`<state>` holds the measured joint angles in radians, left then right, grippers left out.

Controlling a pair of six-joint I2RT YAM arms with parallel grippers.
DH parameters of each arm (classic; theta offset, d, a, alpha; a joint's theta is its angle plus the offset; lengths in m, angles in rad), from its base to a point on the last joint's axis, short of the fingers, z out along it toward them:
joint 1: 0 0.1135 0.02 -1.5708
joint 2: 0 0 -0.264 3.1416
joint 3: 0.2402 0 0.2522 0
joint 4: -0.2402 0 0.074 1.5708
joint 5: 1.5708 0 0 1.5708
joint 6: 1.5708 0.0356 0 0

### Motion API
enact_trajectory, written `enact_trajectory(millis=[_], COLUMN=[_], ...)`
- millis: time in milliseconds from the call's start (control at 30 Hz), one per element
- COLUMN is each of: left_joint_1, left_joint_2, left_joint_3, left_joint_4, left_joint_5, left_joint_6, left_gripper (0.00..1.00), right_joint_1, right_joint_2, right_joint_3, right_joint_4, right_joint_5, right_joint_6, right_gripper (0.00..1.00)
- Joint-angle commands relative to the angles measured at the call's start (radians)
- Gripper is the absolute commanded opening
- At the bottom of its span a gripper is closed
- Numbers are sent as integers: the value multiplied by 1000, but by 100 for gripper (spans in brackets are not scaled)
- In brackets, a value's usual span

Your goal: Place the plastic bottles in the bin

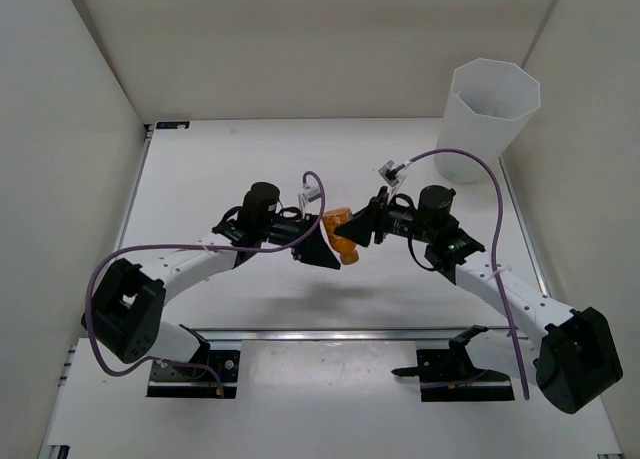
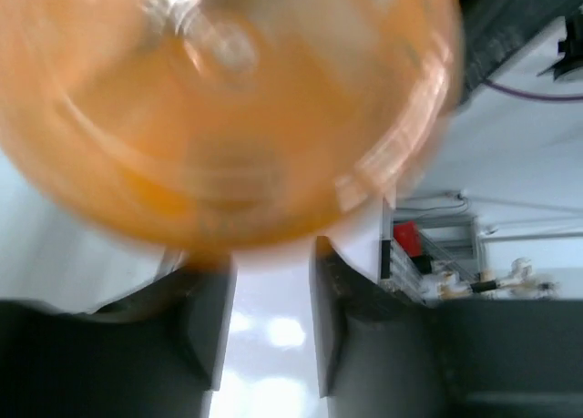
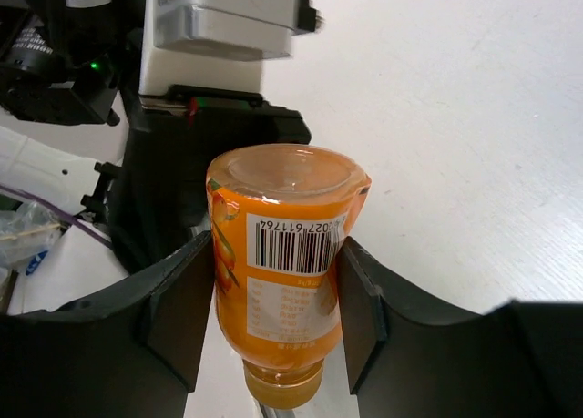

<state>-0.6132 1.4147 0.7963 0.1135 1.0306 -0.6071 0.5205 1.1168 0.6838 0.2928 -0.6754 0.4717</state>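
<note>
An orange plastic bottle [image 1: 342, 236] hangs above the middle of the table between the two arms. My right gripper [image 1: 362, 229] is shut on it. In the right wrist view both fingers press the labelled sides of the orange bottle [image 3: 278, 272], base toward the camera and cap away. My left gripper [image 1: 316, 245] faces it from the left. In the left wrist view the bottle's blurred orange base [image 2: 219, 117] fills the frame just beyond the left gripper [image 2: 271, 254], whose jaws stand about half open with nothing between them. The bin [image 1: 480, 139], tall and translucent white, stands at the back right.
White walls enclose the table on the left, back and right. Purple cables [image 1: 470, 157] arc over both arms. Two black brackets [image 1: 450, 364] sit on the near edge by the arm bases.
</note>
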Motion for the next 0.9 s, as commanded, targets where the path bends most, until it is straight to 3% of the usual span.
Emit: enact_trajectory(millis=[0,67,200,233,267,367,500,600,767,867], left_joint_1=[29,55,111,133,145,197,233,263,413,435], left_joint_2=[-71,-112,-163,-180,-190,-210,-215,-209,-212,-165], left_joint_3=[-6,-31,-26,-28,-31,-14,67,119,119,173], left_joint_4=[103,130,46,34,0,-113,-429,-552,-538,-578], left_joint_5=[26,39,11,23,7,-47,-315,-485,-546,-593], left_joint_6=[-52,-74,-33,-22,-5,88,214,270,224,237], left_gripper=[59,63,81,83,93,98,99,99,99,99], right_joint_1=[-48,-82,-181,-227,-270,-397,-620,-732,-786,-812], right_joint_2=[-44,-55,-60,-58,-46,14,150,286,646,820], right_joint_3=[51,88,147,192,250,426,583,793,1227,1473], right_joint_4=[28,-13,-70,-111,-173,-282,-319,-300,-457,-513], right_joint_5=[-20,-12,-45,-50,-14,57,183,138,223,253], right_joint_6=[7,-11,-74,-87,-114,-217,-162,-162,-240,-252], right_gripper=[1,0,0,0,0,0,0,0,0,0])
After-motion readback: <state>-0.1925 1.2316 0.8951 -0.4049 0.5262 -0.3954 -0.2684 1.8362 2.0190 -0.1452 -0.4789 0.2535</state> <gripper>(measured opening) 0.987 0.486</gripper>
